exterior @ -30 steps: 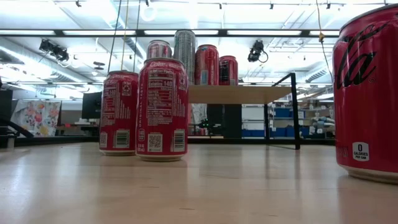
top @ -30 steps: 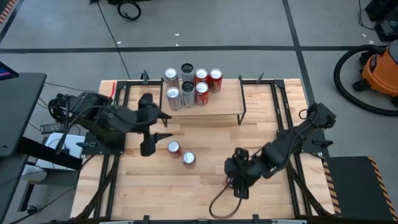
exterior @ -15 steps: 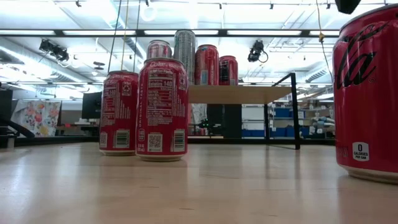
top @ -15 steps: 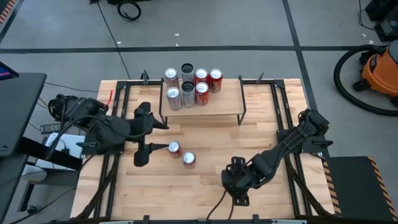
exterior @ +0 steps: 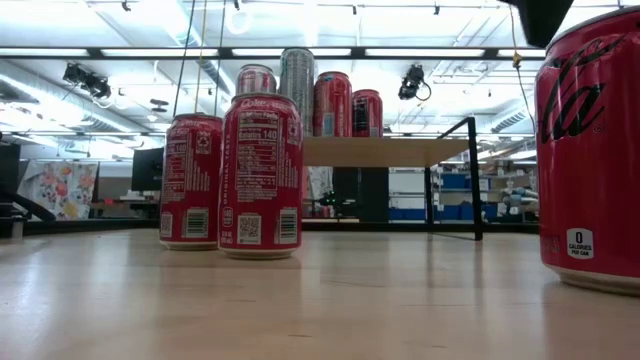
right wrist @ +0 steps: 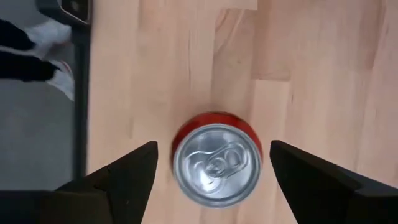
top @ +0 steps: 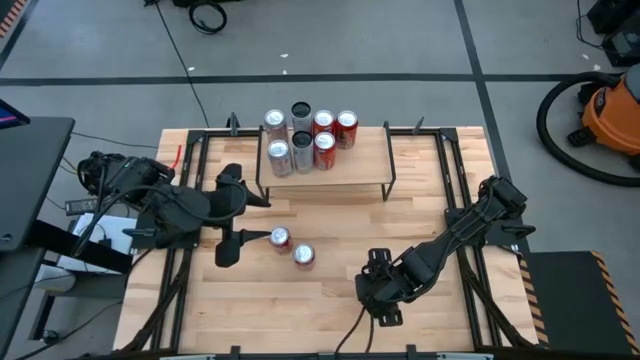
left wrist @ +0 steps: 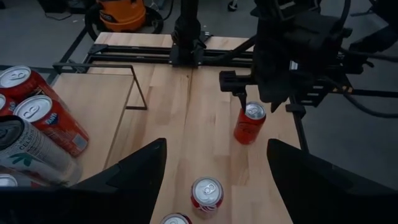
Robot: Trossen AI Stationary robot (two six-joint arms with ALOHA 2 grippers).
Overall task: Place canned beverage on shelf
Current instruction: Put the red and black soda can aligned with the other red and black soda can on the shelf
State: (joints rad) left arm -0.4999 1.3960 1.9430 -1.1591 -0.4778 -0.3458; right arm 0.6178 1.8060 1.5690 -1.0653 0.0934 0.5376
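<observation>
A red can (right wrist: 216,163) stands upright on the wooden table near its front edge, right of centre. In the low view this can (exterior: 590,150) looms large at the right. My right gripper (right wrist: 213,152) points down over it, open, with one finger on either side of its top and a gap to each. In the high view this gripper (top: 380,292) hides the can. Two more red cans (top: 280,238) (top: 302,256) stand at mid-table. The shelf (top: 350,165) at the back holds several cans. My left gripper (top: 262,220) hovers open beside the mid-table cans.
The shelf's black legs (top: 390,180) stand on the table behind the free middle area. Black frame rails (top: 455,190) run along both table sides. An orange vacuum (top: 612,110) sits on the floor beyond the right edge. Bare wood lies between the cans and the shelf.
My right gripper has come down and a little toward the table's near edge, rolling about its own line, and now has its fingers on either side of the front can's top. In the low view a fingertip has dropped into sight above that can. No can has moved.
</observation>
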